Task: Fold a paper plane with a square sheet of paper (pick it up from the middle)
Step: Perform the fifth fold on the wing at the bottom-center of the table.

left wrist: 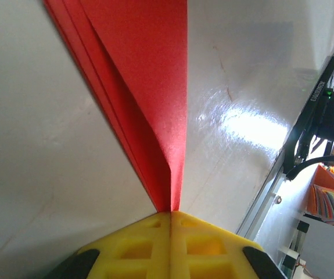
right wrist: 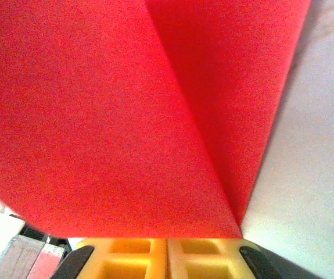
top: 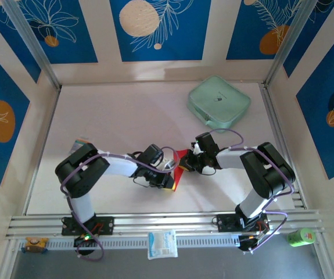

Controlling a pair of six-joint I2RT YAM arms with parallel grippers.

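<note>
Red sheet of paper [left wrist: 155, 87], creased into layers, was pinched between both arms at the front middle of the table [top: 120, 122]. Left gripper [left wrist: 171, 216] was clamped tight on a folded point; right gripper [right wrist: 167, 241] gripped a broad flap, fully closed. Uneven pulling could tear it or skew the crease. Farther back lay a mint-green case [top: 219, 103].

Plain bright red is seen on the thin folded paper sheet [left wrist: 149, 70], mint green on the rounded zip case [top: 219, 102]; the blue wall panels [top: 161, 29] are patterned with white leaf outlines, orange and cream circles.
</note>
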